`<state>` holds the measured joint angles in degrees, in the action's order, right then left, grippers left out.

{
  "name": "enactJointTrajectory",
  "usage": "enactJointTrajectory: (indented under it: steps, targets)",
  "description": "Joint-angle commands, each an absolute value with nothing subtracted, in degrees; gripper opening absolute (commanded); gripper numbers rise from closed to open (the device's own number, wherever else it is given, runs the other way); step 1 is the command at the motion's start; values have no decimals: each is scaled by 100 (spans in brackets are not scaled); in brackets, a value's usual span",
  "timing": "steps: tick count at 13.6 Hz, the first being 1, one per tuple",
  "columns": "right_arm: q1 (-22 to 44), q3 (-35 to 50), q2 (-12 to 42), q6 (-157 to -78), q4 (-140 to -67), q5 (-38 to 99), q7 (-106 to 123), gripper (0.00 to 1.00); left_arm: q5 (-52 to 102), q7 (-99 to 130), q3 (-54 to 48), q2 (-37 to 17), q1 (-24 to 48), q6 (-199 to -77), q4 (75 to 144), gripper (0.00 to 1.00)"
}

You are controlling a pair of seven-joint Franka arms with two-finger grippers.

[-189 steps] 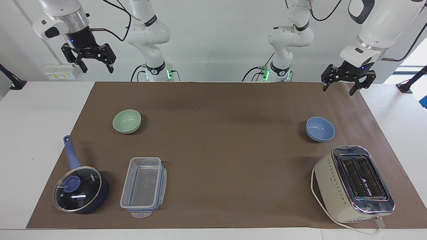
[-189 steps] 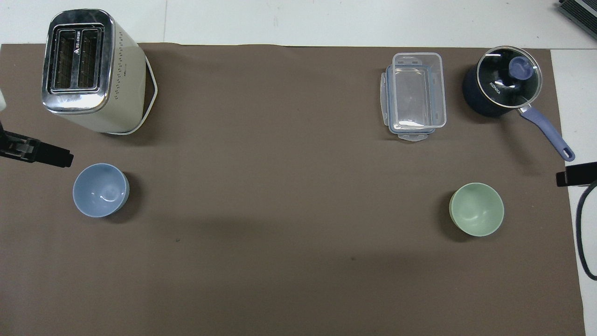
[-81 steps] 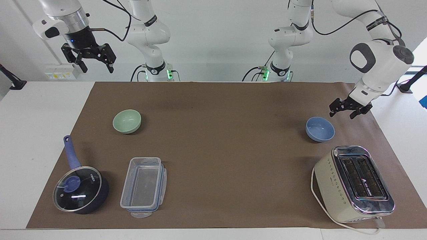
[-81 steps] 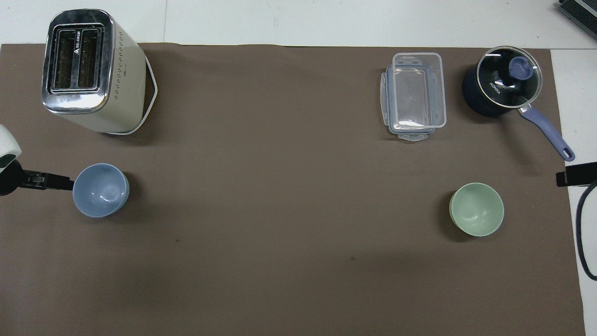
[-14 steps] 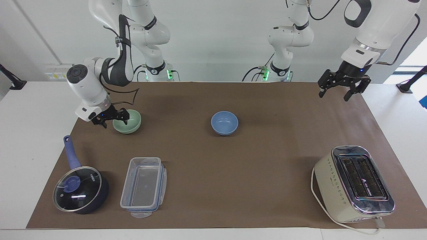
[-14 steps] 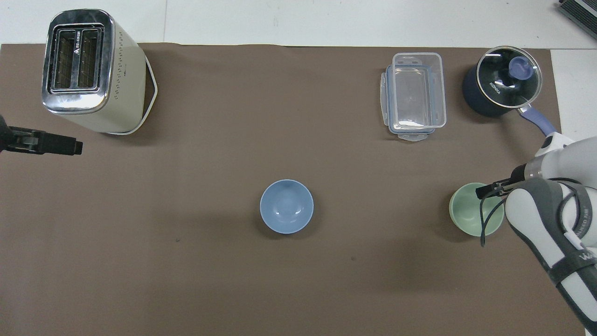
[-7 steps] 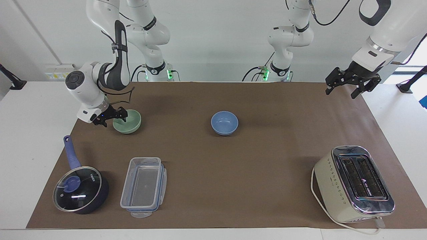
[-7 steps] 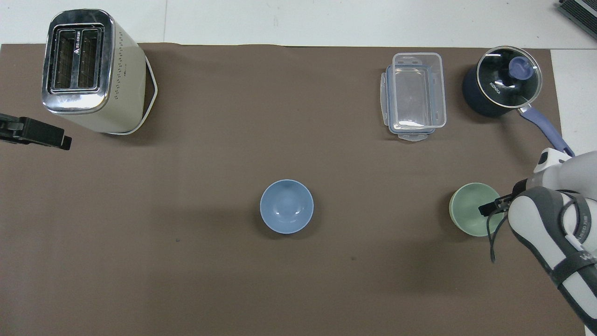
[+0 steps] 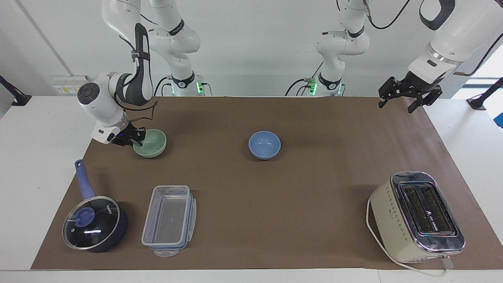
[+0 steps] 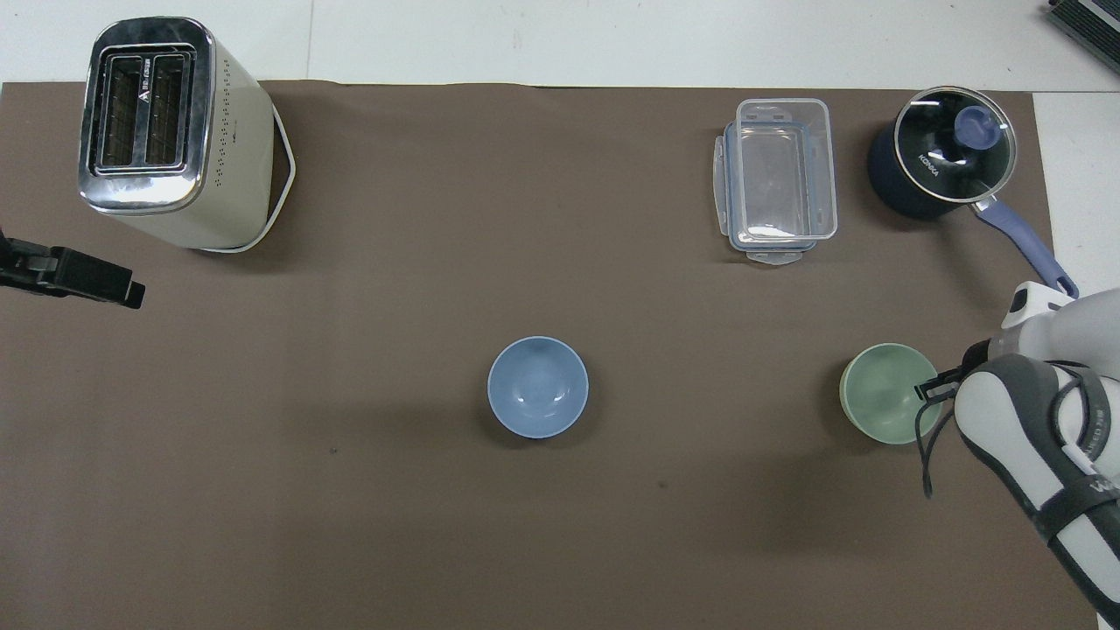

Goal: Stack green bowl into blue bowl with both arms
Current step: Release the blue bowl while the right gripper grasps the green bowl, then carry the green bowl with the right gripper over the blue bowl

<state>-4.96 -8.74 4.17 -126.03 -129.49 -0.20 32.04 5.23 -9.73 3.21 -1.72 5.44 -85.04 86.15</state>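
The green bowl (image 9: 149,143) is small, round and matte, pale mint, and sits on the brown mat (image 9: 251,220) toward the right arm's end of the bench. The right gripper (image 9: 131,139) is low at the bowl's rim, on the side toward that end; its dark fingers close over the rim, one inside and one outside, as far as the facing view shows. In the overhead view a fingertip (image 10: 927,389) lies just inside the rim.

The blue bowl (image 9: 264,145), the same shape in matte periwinkle, stands alone mid-mat, well apart from the green one.

The left gripper (image 9: 404,94) hangs spread open and empty high over the mat's short end on the toaster's side.

A shiny cream toaster (image 9: 416,216), a clear plastic box (image 9: 169,220) and a glass-lidded saucepan (image 9: 94,222) line the mat's edge farthest from the robots.
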Motion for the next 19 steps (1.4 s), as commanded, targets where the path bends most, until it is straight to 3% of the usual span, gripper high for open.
enactJointTrajectory:
  steps: [1,5,10,19]
  targets:
    - [-562,-835,351,-12534,-12850,123,3305,0,448,-1037,281,0,536,-8464,8807,100]
    - [-501,-826,264,-11525,-12026,411,3305,0,448,-1055,255,18,545,-8498,8824,100]
    - [165,-826,290,-10627,-11163,756,2289,0,448,-1037,237,18,554,-8420,8815,100]
    - [2371,-791,360,-10784,-10987,896,-1481,0,439,-984,246,88,545,-8429,8824,100]
